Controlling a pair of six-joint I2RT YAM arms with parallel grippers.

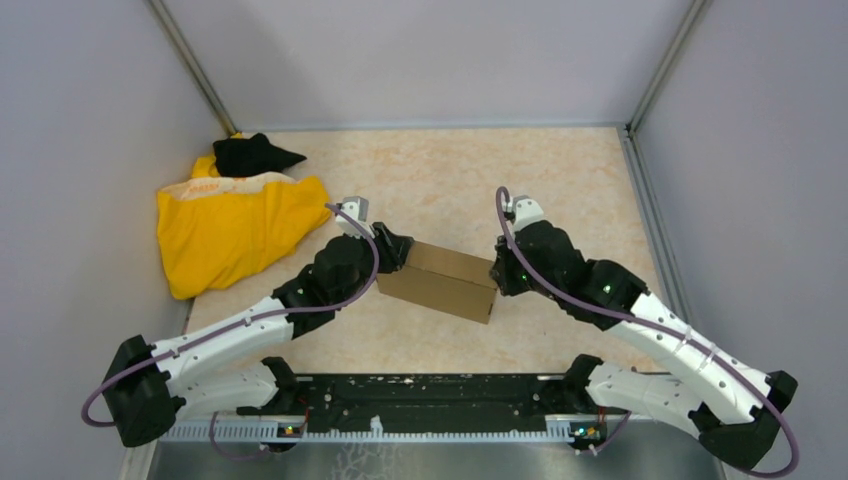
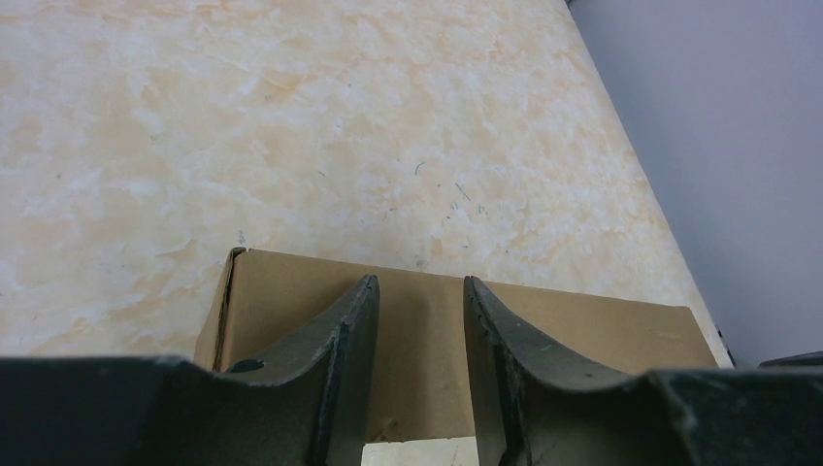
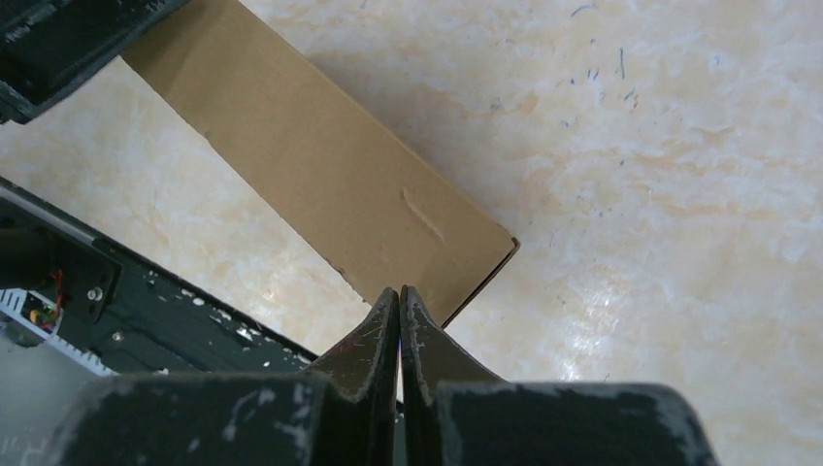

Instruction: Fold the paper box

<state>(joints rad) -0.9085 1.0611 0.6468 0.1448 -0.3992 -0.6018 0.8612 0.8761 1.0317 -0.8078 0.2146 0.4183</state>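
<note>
The paper box (image 1: 440, 280) is a closed, shallow brown cardboard box lying at a slant in the middle of the table, between my two arms. My left gripper (image 1: 395, 246) is at its left end. In the left wrist view the left gripper (image 2: 419, 287) is open, its two dark fingers (image 2: 354, 325) reaching over the box's top face (image 2: 592, 330), and nothing is pinched between them. My right gripper (image 1: 497, 276) is at the box's right end. It is shut (image 3: 399, 291), empty, with its tips at the edge of the box (image 3: 320, 165) near a corner.
A yellow cloth (image 1: 235, 228) with a black item (image 1: 252, 154) on it lies at the back left. Grey walls enclose the table on three sides. The black base rail (image 1: 420, 400) runs along the near edge and shows as well in the right wrist view (image 3: 146, 311).
</note>
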